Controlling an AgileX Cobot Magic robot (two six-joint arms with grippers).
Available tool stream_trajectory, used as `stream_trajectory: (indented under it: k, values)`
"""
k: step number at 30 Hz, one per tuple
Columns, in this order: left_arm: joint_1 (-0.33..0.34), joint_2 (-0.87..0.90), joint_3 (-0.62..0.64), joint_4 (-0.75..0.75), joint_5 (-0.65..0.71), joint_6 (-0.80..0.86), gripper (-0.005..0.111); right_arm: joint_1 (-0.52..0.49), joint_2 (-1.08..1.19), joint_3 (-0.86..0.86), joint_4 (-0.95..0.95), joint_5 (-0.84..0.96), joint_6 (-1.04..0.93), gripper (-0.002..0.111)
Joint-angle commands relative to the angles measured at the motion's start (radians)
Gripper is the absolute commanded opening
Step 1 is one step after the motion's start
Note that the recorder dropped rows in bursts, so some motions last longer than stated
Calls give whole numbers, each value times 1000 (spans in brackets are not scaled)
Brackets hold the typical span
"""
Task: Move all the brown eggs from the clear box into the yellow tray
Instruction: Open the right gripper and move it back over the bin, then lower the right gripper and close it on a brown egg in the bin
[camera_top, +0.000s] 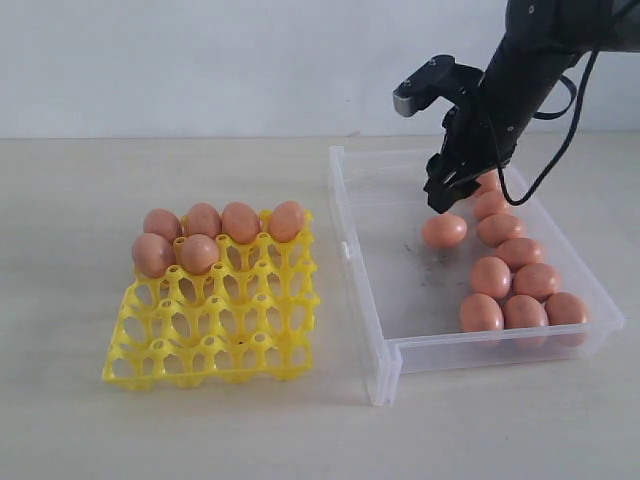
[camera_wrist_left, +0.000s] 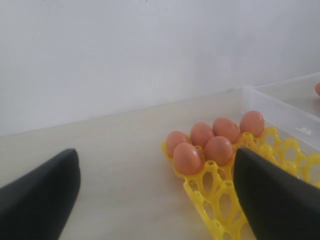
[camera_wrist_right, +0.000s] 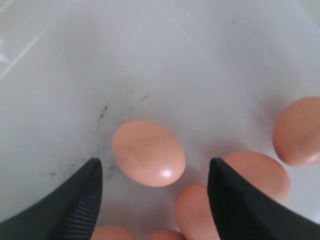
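Now spread open above a lone brown egg (camera_top: 444, 230) in the clear box (camera_top: 368, 290) toward the right edge of the desk (camera_top: 90, 430), the right claw (camera_top: 441, 203) should straddle it squarely and close gently.

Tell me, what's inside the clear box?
About ten brown eggs lie in the box, one apart from the rest. The right gripper hangs open over them and covers the far eggs, so the count is unsure.
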Motion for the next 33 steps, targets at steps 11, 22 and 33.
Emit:
stream_trajectory:
  k: [11,22,33]
  values:
    - [-7,-4,4,-7,0,-8,78,6,50,0,-79,84,-331,56]
    - [-7,-4,4,-7,0,-8,78,6,50,0,23,48,-747,56]
    - [-7,-4,4,-7,0,-8,78,6,59,0,67,48,-768,55]
